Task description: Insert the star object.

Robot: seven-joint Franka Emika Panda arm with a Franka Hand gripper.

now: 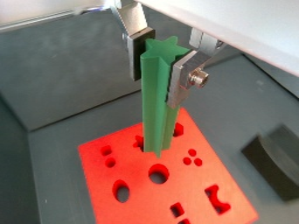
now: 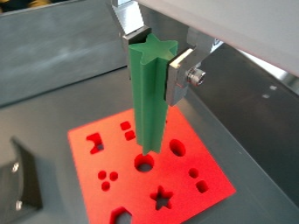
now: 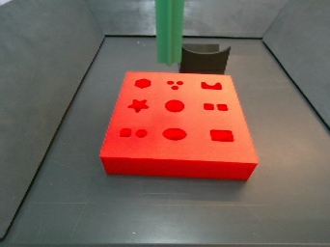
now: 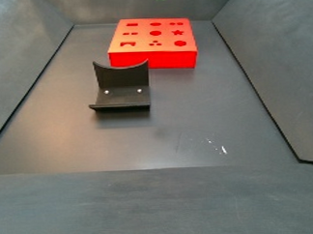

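My gripper (image 1: 162,61) is shut on the star object (image 1: 158,105), a long green peg with ridged star-profile sides. I hold it upright by its upper end, and both wrist views show it (image 2: 149,96). Its lower end hangs above the red block (image 2: 128,179), near a round hole (image 2: 145,163) and apart from the star-shaped hole (image 2: 163,200). In a side view the peg (image 3: 168,29) comes down from the top of the picture above the far edge of the red block (image 3: 180,159). The gripper itself is out of both side views. The star hole (image 3: 137,105) is empty.
A dark grey curved fixture (image 3: 204,56) stands on the floor just behind the block; it also shows in a side view (image 4: 120,86) and in both wrist views (image 1: 278,157). The red block (image 4: 154,53) has several shaped holes. Dark walls enclose the floor.
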